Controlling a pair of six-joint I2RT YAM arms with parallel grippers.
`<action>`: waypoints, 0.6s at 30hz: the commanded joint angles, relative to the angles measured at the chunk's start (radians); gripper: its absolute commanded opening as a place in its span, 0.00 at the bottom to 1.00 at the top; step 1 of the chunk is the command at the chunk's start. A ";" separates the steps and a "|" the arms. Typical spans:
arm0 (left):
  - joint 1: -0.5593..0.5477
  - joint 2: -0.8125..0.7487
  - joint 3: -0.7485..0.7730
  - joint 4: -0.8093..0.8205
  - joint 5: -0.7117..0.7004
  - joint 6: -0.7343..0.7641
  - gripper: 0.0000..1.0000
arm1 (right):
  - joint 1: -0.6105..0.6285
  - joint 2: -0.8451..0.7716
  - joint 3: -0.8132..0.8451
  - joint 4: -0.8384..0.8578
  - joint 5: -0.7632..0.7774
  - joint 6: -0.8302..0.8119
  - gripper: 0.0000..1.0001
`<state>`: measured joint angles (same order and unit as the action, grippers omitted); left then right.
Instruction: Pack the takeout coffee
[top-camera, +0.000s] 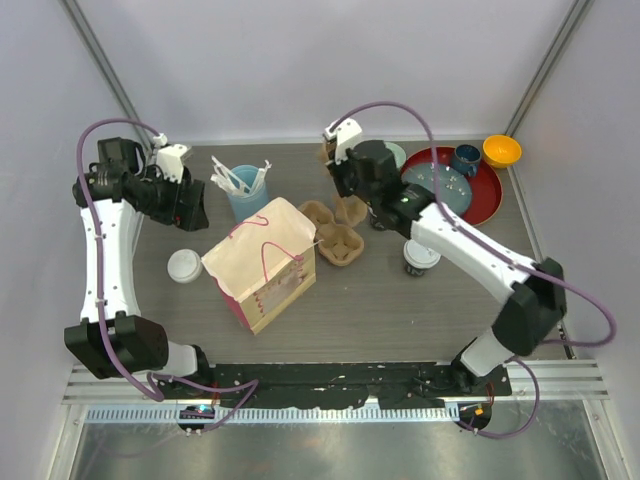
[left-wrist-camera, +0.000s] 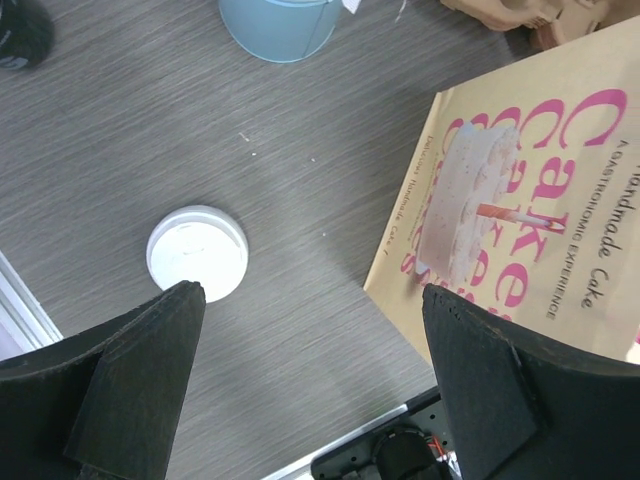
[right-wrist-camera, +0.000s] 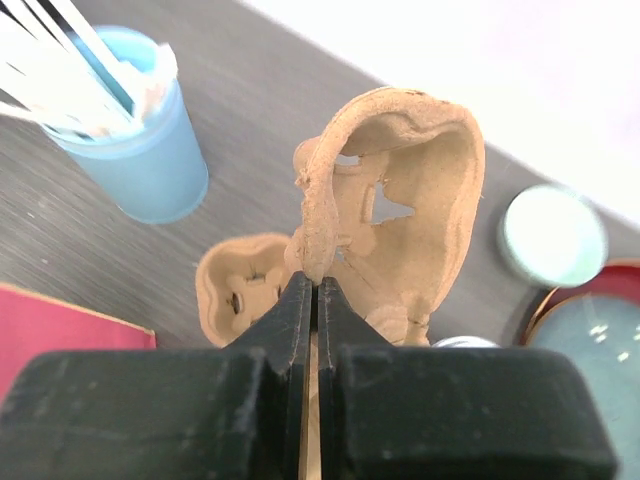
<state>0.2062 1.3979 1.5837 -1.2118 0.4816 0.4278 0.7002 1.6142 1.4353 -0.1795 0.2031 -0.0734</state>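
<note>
Top: left coffee cup (top-camera: 185, 265) seen on table (top-camera: 400, 310) just left of bag (top-camera: 262, 265); right coffee cup (top-camera: 420, 257) part-hidden under right arm (top-camera: 470, 250).
L wrist: left pincer (left-wrist-camera: 312, 296) held wide over table.
R wrist: right pincer (right-wrist-camera: 314, 287) clamped on pulp carrier (right-wrist-camera: 430, 180) rim.

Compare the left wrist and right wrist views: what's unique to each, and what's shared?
Left wrist only: a coffee cup, seen as its white lid, on the table below the open left claw. It also shows the cake print on the paper bag.
Right wrist only: the right claw shut on the rim of a pulp cup carrier, and a teal plate.
Both: the light-blue utensil cup, the grey table, and some pulp carrier, which is only a sliver in the left wrist view.
</note>
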 joint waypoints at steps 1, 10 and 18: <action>0.004 -0.031 0.085 -0.093 0.104 -0.001 0.90 | -0.005 -0.207 0.020 0.101 -0.129 -0.127 0.01; -0.021 -0.034 0.295 -0.426 0.273 0.118 0.81 | 0.002 -0.379 0.040 0.126 -0.568 -0.183 0.01; -0.129 -0.132 0.139 -0.422 0.194 0.112 0.94 | 0.028 -0.326 0.027 0.259 -0.799 -0.174 0.01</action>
<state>0.1257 1.2884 1.8050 -1.3285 0.6937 0.5350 0.7189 1.2427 1.4540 -0.0490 -0.4202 -0.2352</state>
